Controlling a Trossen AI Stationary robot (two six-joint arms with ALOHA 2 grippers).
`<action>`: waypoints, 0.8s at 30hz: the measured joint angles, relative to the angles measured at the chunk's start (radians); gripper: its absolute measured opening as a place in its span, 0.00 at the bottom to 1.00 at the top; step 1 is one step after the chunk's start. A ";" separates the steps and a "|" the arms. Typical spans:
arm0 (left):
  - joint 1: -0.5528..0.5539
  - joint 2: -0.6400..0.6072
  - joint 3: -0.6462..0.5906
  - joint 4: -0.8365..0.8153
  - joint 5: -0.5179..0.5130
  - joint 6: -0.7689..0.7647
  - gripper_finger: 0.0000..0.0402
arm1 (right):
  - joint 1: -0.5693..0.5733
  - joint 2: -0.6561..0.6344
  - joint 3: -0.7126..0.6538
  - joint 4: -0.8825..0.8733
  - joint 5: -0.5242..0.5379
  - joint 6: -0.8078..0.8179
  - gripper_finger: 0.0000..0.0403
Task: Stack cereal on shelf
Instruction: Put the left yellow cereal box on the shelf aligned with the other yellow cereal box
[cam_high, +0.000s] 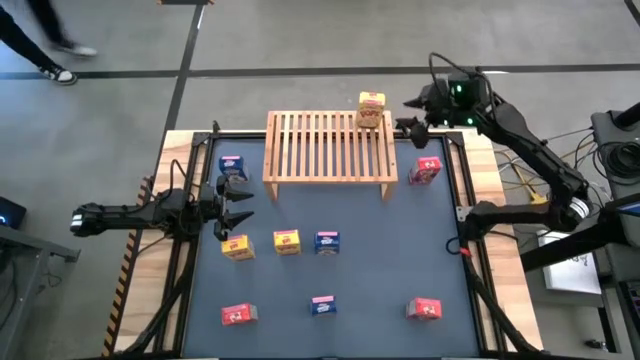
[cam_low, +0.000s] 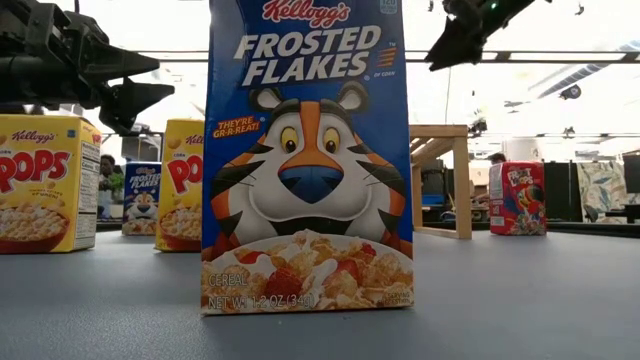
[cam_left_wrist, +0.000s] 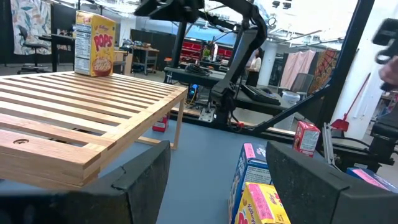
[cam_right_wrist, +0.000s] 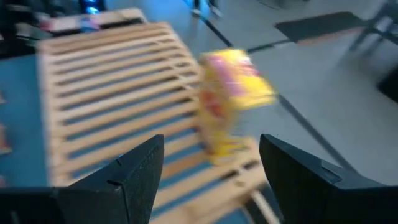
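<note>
With one yellow cardboard cereal box (cam_high: 371, 109) standing upright at the far right corner of the light slatted wooden shelf (cam_high: 325, 150), the job looks barely begun: the other eight small boxes stand on the dark table mat (cam_high: 380, 270). The right gripper (cam_high: 414, 112) hangs just beside that shelved box, fingers spread and holding nothing, which I judge to be a release just made. The left gripper (cam_high: 236, 205) hovers near the mat's left edge, between a blue box (cam_high: 232, 165) and a yellow box (cam_high: 238, 247), its claw likewise released and empty. A sensible next move is for the left arm to drop over the yellow box, close across its narrow sides and lift it clear of the shelf's front rail. Readable print: the low view shows a blue box (cam_low: 308, 155) marked "Kellogg's Frosted Flakes" with "They're Gr-r-reat!", and yellow boxes (cam_low: 48, 182) reading "Pops"; the left wrist view reads "Pops" on the shelved box.
</note>
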 joint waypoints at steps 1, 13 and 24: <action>0.000 0.000 0.000 0.000 0.000 0.000 0.62 | 0.033 -0.020 -0.021 0.008 0.017 0.014 0.62; 0.000 0.000 0.000 0.000 0.000 0.000 0.62 | 0.642 -0.323 -0.474 0.462 0.353 0.145 0.61; 0.000 0.000 0.000 0.000 0.000 0.000 0.62 | 0.986 -0.349 -0.765 0.727 0.446 0.138 0.61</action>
